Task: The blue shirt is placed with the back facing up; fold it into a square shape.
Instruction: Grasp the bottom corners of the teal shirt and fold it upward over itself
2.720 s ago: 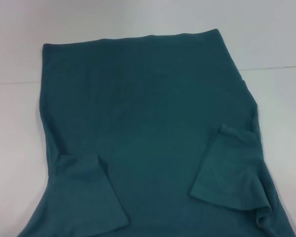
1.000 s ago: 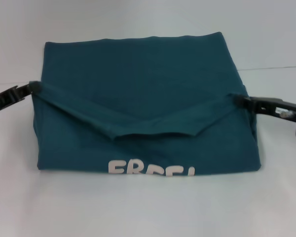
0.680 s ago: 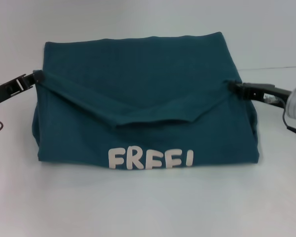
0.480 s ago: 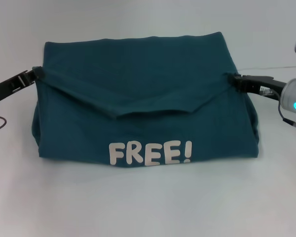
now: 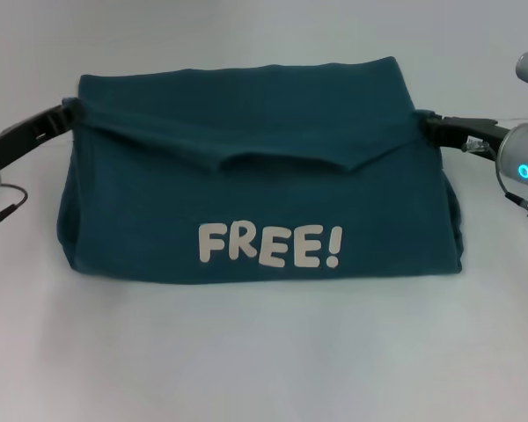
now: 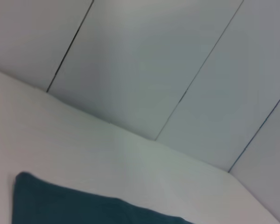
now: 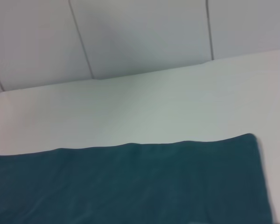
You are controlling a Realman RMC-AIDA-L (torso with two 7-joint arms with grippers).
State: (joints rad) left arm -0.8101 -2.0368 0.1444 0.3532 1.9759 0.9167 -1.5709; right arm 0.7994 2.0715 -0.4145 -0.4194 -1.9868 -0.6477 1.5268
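Teal cloth mid-fold: blue shirt [image 5: 264, 176] lies centred on the white table [image 5: 264, 352], near half doubled over toward the far hem, "FREE!" print [image 5: 269, 245] now on top and facing the camera. Left gripper [image 5: 68, 112] is clenched on the left corner of the carried edge, right gripper [image 5: 424, 123] clenched on the right corner; edge sags in a shallow V between them, lowest near the middle.

Key relation: carried edge runs left-right, long axis of the bundle also left-right, and it sits short of the far hem. Both jaws are at matching height on opposite ends, so neither arm is nearer; the far hem lies straight ahead of both, away from the robot.

My read: next move needs equal forward travel on both arms, then release. Risk is the slack middle landing first and leaving a crease. Wrist views show only far cloth edge and wall panels
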